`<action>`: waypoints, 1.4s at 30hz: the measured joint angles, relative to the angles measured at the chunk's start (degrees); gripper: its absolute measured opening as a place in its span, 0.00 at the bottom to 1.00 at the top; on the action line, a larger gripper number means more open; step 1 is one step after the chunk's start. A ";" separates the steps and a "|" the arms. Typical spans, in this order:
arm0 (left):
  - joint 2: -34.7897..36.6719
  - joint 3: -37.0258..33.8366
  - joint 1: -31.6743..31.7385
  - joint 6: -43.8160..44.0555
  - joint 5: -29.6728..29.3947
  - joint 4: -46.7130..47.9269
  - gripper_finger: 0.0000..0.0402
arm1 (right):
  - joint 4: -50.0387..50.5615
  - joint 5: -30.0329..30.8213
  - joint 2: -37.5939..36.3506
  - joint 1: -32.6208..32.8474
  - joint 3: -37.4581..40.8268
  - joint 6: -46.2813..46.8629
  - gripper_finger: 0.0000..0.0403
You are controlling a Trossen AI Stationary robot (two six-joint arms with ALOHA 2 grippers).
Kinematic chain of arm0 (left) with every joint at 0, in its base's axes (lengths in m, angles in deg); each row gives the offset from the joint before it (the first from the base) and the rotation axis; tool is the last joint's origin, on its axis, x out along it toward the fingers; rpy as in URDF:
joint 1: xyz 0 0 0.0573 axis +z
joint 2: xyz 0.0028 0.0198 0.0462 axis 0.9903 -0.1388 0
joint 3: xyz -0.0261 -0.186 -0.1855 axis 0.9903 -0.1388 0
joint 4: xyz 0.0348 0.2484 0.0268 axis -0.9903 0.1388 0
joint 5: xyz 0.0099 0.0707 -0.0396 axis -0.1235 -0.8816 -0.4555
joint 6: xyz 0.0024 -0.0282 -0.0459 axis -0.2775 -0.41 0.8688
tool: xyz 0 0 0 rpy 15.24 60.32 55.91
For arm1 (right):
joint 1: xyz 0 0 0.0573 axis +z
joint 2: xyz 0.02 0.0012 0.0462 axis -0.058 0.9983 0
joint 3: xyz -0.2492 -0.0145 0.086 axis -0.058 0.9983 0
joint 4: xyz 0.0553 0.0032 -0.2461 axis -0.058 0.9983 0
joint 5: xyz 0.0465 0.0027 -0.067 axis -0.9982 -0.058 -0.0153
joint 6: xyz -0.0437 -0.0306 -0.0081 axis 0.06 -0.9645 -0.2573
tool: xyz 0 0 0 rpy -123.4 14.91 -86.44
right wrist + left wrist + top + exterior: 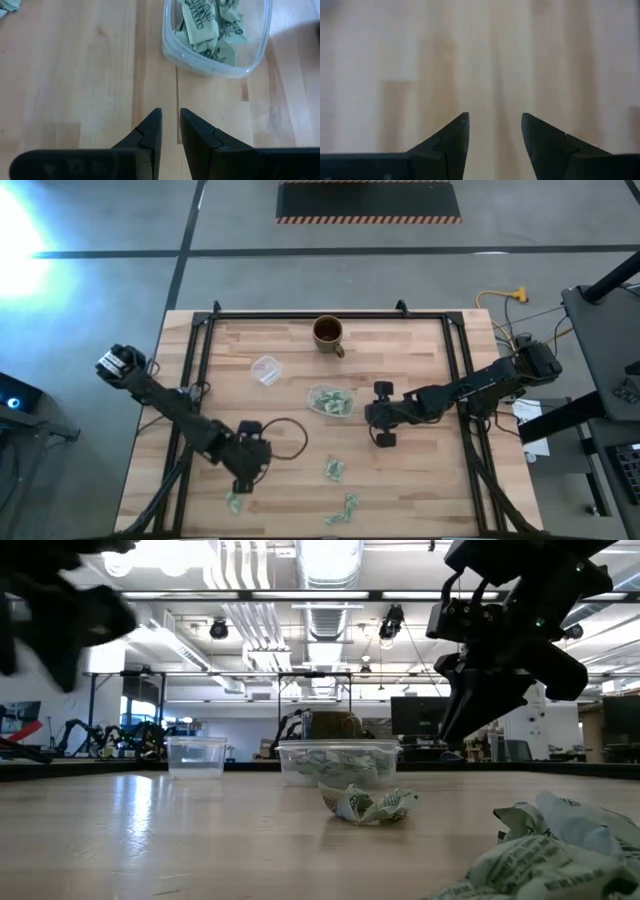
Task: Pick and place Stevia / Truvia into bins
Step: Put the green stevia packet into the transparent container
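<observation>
While sachets (pixel 331 402) fill the tub (pixel 313 393), the cup (pixel 266 369) sits empty.

On the wooden tabletop (pixel 400 480), the clear shallow plastic tub (pixel 329 401) of pale green-and-white paper sachets (pixel 331 402) sits at frame centre, the brown mug (pixel 328 333) above it, the clear round cup (pixel 266 369) upper left, loose sachets (pixel 333 470) below.

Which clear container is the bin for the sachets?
Start at the brown mug at the table's far edge. Two clear containers sit nearer than it: the bin is the one toward the right gripper, almost straight in front of the mug. It holds green-and-white sachets, while the smaller round cup on the left arm's side is empty.
</observation>
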 joint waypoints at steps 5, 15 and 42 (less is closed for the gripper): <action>0.00 0.00 -5.21 13.17 3.61 3.69 0.41 | -0.98 0.00 0.00 0.00 0.00 -0.02 0.15; -2.34 -0.24 -10.39 29.11 7.49 5.77 0.41 | -2.00 -0.02 0.00 0.00 -0.17 -0.02 0.15; -12.39 -0.17 -12.66 36.35 16.94 0.88 0.41 | -4.41 -0.08 0.00 -0.02 -0.17 -2.76 0.14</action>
